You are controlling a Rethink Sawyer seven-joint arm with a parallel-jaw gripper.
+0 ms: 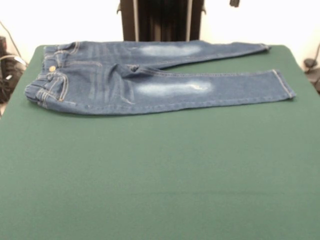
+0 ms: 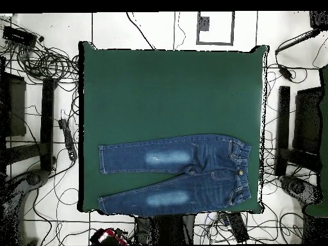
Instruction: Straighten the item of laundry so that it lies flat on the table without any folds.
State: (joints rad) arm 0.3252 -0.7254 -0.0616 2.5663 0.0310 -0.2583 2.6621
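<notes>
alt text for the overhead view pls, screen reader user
A small pair of blue jeans lies spread out on the dark green table, near the edge closest to the robot's base, waistband to the right and both legs pointing left, slightly apart. The rest of the tabletop is bare felt; cables and equipment cover the floor around it.

The jeans (image 1: pixel 150 80) (image 2: pixel 176 173) lie spread flat along the robot's side of the table (image 1: pixel 160 175) (image 2: pixel 173 90), legs parted in a narrow V with a strip of bare green between them. The rest of the felt — the whole stretch away from the pedestal (image 1: pixel 162 20) — is bare, open to approach from above at any point. Nothing tall stands on the table. Off its edges, cables (image 2: pixel 51 64) and dark stands (image 2: pixel 301 128) crowd the floor on both sides — close to the rim, yet below the tabletop.
</notes>
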